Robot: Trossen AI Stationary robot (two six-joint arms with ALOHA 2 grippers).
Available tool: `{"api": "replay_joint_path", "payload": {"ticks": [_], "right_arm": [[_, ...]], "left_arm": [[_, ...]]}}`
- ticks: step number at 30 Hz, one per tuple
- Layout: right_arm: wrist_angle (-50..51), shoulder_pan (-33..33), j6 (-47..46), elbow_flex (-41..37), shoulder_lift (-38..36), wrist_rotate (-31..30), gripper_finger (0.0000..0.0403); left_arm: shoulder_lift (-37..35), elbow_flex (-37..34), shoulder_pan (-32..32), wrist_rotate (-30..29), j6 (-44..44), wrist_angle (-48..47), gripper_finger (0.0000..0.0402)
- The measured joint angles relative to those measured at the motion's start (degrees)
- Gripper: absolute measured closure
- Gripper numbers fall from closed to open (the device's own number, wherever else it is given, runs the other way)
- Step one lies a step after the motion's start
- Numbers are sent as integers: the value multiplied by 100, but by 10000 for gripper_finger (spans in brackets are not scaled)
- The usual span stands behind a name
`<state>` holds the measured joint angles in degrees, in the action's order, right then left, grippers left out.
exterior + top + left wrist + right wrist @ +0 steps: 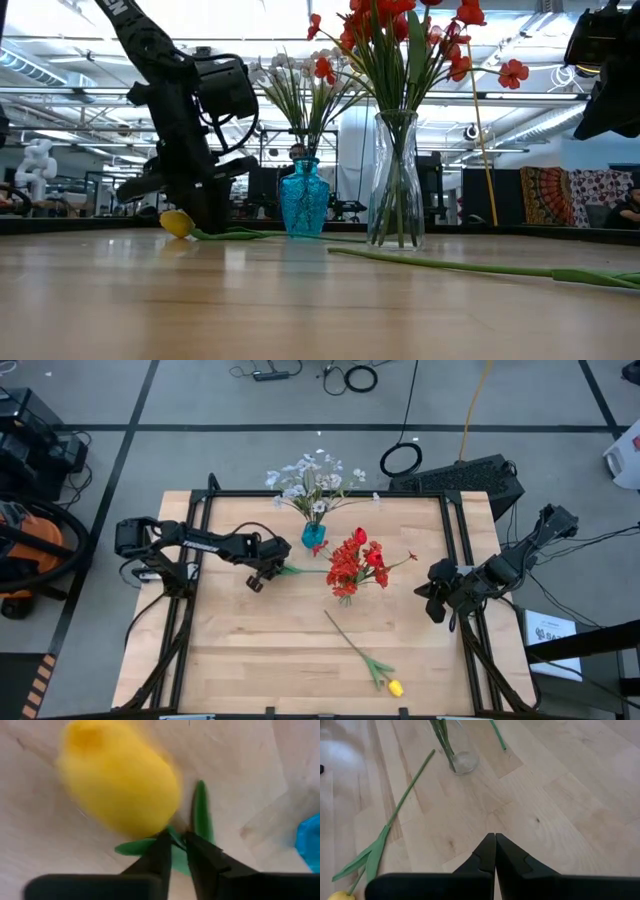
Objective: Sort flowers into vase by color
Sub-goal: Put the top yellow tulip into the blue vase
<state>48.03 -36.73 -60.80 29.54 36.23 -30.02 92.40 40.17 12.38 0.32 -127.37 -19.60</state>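
My left gripper (257, 579) is at the table's left-middle, closing on a yellow tulip (120, 785). Its bloom (177, 222) sits low at the table top. Its green stem (303, 571) runs right toward the vases. A second yellow tulip (395, 687) lies flat near the near edge, with its stem (407, 790) pointing toward the clear vase. That clear vase (397, 180) holds red flowers (355, 560). A small blue vase (313, 536) behind it holds white blossoms (310, 478). My right gripper (495, 840) hovers shut at the table's right side and touches nothing. My left gripper is closing on the yellow tulip's stem right below the bloom (176, 840), among the green leaves, between its two fingertips (162, 845). It comes down steeply from above, across the stem. The bloom is at table height, and the rest of the stem (250, 234) trails along the table toward the blue vase.
The two vases stand close together at the table's far middle. A black frame rail (330, 494) borders the table. Bare wood (250, 650) lies at the near left. Cables and an orange vacuum (25, 545) are on the floor beyond the table.
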Motion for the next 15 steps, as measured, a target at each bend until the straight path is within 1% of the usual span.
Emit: {"api": "replay_joint_path", "payload": {"ticks": [3, 4, 10, 15], "right_arm": [[0, 0, 4, 0, 0, -2, 403], [0, 0, 9, 0, 0, -7, 403], [7, 0, 84, 0, 2, -24, 403], [16, 0, 156, 0, 2, -24, 403]], "left_arm": [[0, -11, 62, 221, 351, -2, 384], [0, -11, 78, 226, 473, -4, 391], [3, -16, 83, 210, 890, 9, 396], [-219, -43, 100, 47, 1572, -146, 399]]}}
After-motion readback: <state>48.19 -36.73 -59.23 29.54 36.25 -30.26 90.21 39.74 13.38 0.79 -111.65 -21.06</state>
